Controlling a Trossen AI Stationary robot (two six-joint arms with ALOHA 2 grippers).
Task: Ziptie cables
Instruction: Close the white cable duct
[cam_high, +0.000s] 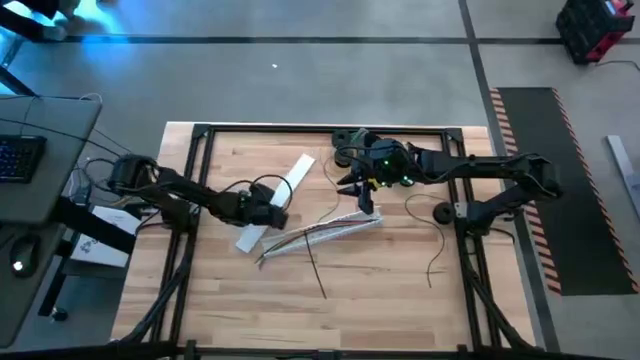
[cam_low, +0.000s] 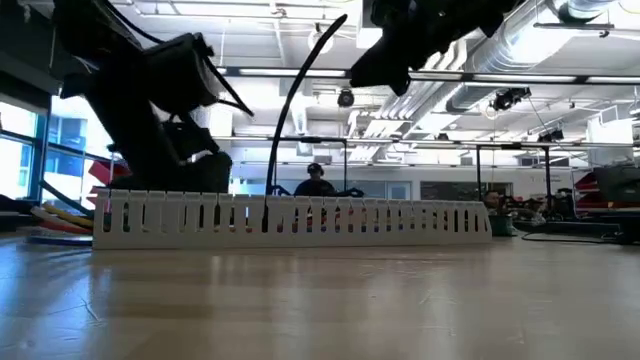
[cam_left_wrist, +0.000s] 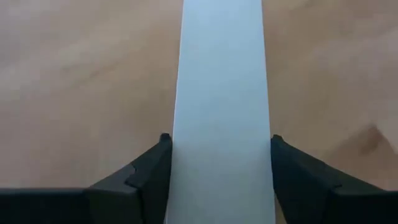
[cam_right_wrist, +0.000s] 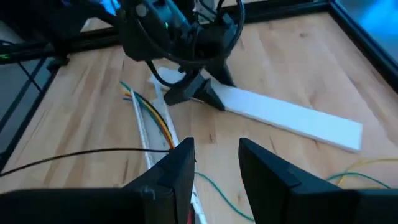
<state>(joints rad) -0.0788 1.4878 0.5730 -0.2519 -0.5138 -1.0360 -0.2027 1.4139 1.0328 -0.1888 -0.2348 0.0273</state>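
Left gripper (cam_left_wrist: 217, 180) fingers clamp flat white strip (cam_high: 272, 205); right gripper (cam_right_wrist: 217, 165) fingers narrowly apart above the cables (cam_high: 300, 238), at its 7 o'clock; thin, floppy, probably best pinched mid-bundle.

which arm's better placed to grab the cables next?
Right, probably. Its claw is open and free above the end of the slotted strip holding the cables. The left claw is busy, shut on the flat white strip.

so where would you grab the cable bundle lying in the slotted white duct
Judging from the high view, take the cables at the end that fans out of the slotted white duct, nearest the left gripper. There the wires lie bare on the table; elsewhere the duct walls flank them. Come from above, fingers across the bundle. That gripper is shut on the flat white strip.
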